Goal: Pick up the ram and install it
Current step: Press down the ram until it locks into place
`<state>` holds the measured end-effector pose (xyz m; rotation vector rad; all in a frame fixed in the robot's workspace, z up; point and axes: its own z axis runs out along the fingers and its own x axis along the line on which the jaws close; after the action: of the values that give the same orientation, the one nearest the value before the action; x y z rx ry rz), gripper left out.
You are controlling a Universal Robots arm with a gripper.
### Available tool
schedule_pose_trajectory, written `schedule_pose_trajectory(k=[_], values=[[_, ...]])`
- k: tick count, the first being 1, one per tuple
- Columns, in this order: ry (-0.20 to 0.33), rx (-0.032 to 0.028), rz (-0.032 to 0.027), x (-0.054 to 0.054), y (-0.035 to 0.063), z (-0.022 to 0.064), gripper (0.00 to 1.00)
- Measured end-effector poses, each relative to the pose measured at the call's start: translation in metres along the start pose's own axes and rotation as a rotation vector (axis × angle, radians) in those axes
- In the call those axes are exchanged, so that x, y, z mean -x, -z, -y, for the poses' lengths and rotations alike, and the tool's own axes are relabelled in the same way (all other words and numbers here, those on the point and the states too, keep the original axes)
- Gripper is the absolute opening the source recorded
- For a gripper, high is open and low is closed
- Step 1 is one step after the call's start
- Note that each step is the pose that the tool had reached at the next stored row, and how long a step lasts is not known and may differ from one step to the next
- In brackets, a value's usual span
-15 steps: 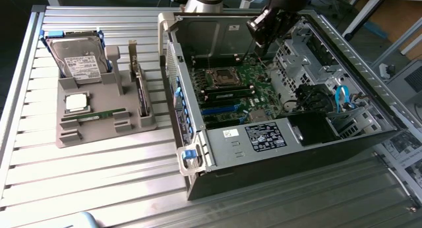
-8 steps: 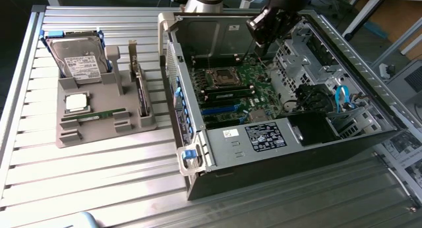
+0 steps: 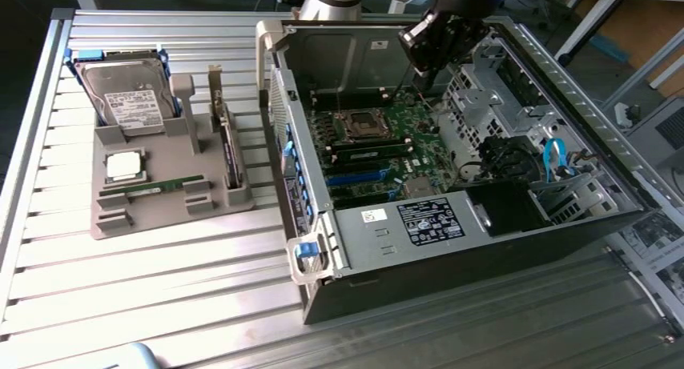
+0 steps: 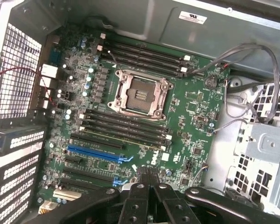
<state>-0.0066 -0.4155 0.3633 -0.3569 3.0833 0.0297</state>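
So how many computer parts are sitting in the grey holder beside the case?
4: hard drive at the back, CPU chip in the middle, ram standing on edge in front of it, and a card on edge along the case side. More could be hidden behind it.

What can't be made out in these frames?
- Hand: in the wrist view the picture's edge cuts off its rear; it holds nothing.
- Ram on the grey holder: too small in the exterior view to read its label.
- Case far corner: hidden by the arm in the exterior view.
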Motion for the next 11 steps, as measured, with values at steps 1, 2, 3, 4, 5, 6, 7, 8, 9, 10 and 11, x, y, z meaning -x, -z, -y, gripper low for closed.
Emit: schedule_pose_trajectory(k=[1, 2, 3, 4, 5, 6, 7, 8, 9, 10, 11], values=[[-0.006, -0.0002, 0.0001, 0.0, 0.0, 0.0, 0.11], [-0.01, -0.0004, 0.0001, 0.0, 0.0, 0.0, 0.11], [-0.014, -0.0006, 0.0002, 0.0, 0.0, 0.0, 0.11], [-0.018, -0.0008, 0.0002, -0.0001, 0.0, 0.0, 0.11], [-0.022, -0.0009, 0.0003, 0.0, 0.0, 0.0, 0.11], [-0.026, -0.0011, 0.0003, 0.0, 0.0, 0.0, 0.11], [-0.03, -0.0012, 0.0004, -0.0001, 0.0, 0.0, 0.11], [-0.035, -0.0014, 0.0005, -0.0001, 0.0, 0.0, 0.11], [-0.038, -0.0015, 0.0005, -0.0001, 0.0, 0.0, 0.11], [-0.042, -0.0017, 0.0006, -0.0001, 0.0, 0.0, 0.11], [-0.046, -0.0019, 0.0007, -0.0001, 0.0, 0.0, 0.11]])
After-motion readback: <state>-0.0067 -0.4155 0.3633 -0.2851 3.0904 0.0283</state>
